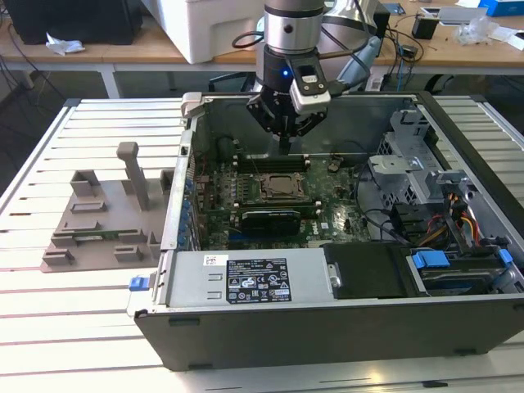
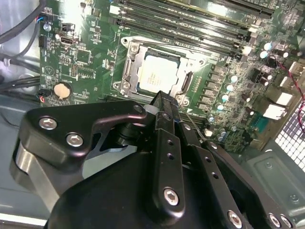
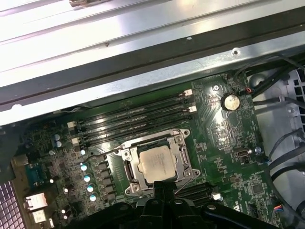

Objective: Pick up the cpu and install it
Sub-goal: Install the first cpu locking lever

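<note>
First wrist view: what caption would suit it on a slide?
Silver chip seated in its socket on the green circuit board, the robot's black gripper close by.

1. A slatted metal table (image 1: 82, 327) carries everything.
2. An open computer case (image 1: 327, 327) lies on its side on it, covering the middle and the exterior view's right.
3. A grey plastic block (image 1: 98, 221) with upright posts sits just beside the case, on the exterior view's left.

Silver cpu (image 3: 155, 163) seated flat in socket (image 3: 128, 172) on green motherboard (image 3: 219, 143); memory slots (image 3: 133, 119) alongside; fingers (image 3: 158, 194) just beside socket.
</note>
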Robot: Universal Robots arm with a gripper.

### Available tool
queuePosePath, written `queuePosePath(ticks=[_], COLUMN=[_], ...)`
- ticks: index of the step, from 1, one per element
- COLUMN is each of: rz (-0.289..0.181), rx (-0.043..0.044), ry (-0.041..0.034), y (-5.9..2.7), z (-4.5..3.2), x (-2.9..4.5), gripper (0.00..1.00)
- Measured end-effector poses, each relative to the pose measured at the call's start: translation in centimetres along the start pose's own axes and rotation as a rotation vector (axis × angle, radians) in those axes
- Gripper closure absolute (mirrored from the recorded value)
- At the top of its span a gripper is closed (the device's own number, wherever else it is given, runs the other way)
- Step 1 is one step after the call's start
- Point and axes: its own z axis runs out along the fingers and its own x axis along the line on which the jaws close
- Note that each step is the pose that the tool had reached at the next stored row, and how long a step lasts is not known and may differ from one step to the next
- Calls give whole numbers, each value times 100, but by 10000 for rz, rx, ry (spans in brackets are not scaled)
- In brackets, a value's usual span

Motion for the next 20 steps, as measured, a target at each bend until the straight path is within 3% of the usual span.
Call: queuePosePath(ticks=[1, 3, 7, 9, 15, 16, 20], rz=[-95, -248, -905, -1614, -2522, -2961, -3122], rx=[-38, -244, -269, -283, -301, -310, -313], ry=[6, 54, 43, 27, 7, -3, -7], y=[-1, 0, 0, 0, 0, 0, 0], z=[-1, 0, 0, 0, 0, 0, 0], x=[0, 0, 0, 0, 0, 0, 0], gripper=[89, 89, 89, 89, 89, 89, 89])
